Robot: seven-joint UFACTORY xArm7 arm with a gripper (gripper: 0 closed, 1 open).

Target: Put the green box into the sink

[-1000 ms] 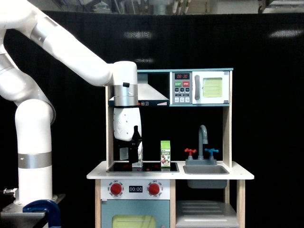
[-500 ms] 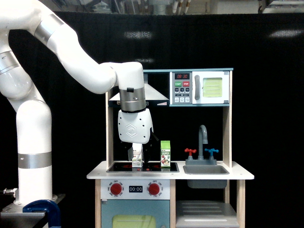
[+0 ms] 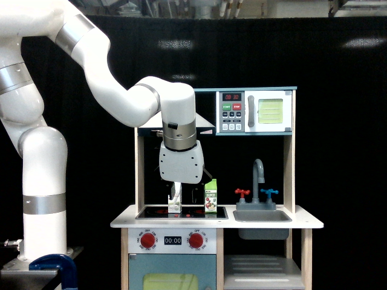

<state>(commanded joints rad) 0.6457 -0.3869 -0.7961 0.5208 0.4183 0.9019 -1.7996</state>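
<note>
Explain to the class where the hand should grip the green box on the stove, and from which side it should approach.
Grip the green box across its flat side walls, below the gabled top, coming down from above. It stands upright on the stovetop with open space overhead. The hand is just to the exterior view's left of it.

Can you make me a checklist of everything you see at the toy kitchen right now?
Surface: white counter with a dark stovetop.
Job's things: green box upright on the stovetop; sink on the exterior view's right, with nothing visible in it.
Clutter: whitish carton on the stovetop.
Grippers: pincer low between the two cartons; open or shut unclear.
Cables: nothing seen.
Surroundings: toy microwave, faucet, black curtain.
</note>
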